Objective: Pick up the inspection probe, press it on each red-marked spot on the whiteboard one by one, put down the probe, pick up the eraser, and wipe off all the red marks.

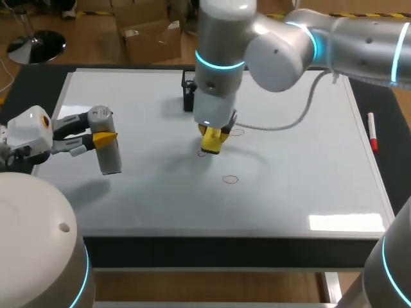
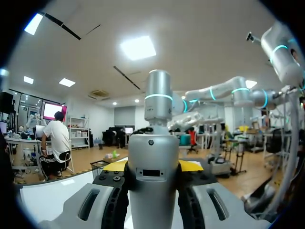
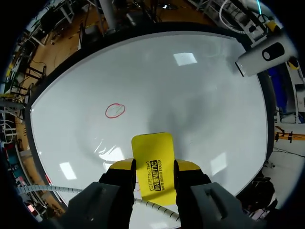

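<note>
The yellow eraser (image 1: 212,142) stood near the middle of the whiteboard (image 1: 308,186), held low over the surface by the right gripper (image 1: 215,136). That gripper's two fingers were clamped on the eraser's narrow sides. Whether the eraser's lower edge touched the board could not be told. A red circle (image 1: 203,153) lay just beside it on the left, another (image 1: 237,132) just beside it on the right, and a third (image 1: 230,179) nearer the front edge.

The inspection probe (image 1: 108,151), a silver cylinder, was over the board's left edge. It was pinched from both sides by the left gripper (image 1: 103,138) and tilted a little.

A black holder (image 1: 188,93) stood at the back edge, behind the right arm. A red marker (image 1: 372,131) lay on the dark table beside the board's right edge.

The right wrist view showed the eraser's flat face between the fingers, one red circle (image 3: 115,110) ahead of it, and the probe far across the board. The left wrist view showed only the probe's body upright between its own fingers (image 2: 95,202), not the marks.
</note>
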{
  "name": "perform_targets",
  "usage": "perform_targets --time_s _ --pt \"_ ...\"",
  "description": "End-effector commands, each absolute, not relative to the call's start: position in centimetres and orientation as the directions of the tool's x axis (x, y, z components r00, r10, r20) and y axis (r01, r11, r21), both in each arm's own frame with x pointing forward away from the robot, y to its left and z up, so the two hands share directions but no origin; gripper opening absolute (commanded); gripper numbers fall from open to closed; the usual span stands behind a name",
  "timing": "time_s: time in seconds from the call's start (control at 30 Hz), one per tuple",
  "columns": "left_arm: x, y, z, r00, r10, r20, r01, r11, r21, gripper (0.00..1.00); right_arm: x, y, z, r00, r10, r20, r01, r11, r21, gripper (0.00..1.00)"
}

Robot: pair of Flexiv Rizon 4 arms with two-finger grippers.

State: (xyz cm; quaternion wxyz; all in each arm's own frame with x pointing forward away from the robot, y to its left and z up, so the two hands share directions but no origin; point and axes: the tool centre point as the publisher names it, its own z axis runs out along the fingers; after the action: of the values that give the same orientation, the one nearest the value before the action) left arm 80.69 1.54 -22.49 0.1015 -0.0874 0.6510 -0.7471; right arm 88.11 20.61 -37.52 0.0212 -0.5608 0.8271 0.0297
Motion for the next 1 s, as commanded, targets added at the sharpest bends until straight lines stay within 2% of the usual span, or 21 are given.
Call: perform_targets --time_s 0.03,0.47,1.0 --pt "80.6 1.6 -22.4 -0.964 -0.267 -0.002 0.039 -0.132 -0.99 0.0 88.0 22.3 -38.2 -0.349 -0.937 0.002 -0.937 0.349 0.031 0.0" --pt "80.6 1.6 -22.4 -0.964 -0.267 -0.002 0.039 -0.132 -0.99 0.0 87.1 25.3 -39.3 -0.284 -0.959 0.003 -0.957 0.284 0.056 0.0" --pt "80.6 1.6 -22.4 -0.964 -0.267 -0.002 0.039 -0.132 -0.99 0.0 87.0 26.6 -40.7 -0.218 -0.976 0.016 -0.974 0.219 0.064 0.0"
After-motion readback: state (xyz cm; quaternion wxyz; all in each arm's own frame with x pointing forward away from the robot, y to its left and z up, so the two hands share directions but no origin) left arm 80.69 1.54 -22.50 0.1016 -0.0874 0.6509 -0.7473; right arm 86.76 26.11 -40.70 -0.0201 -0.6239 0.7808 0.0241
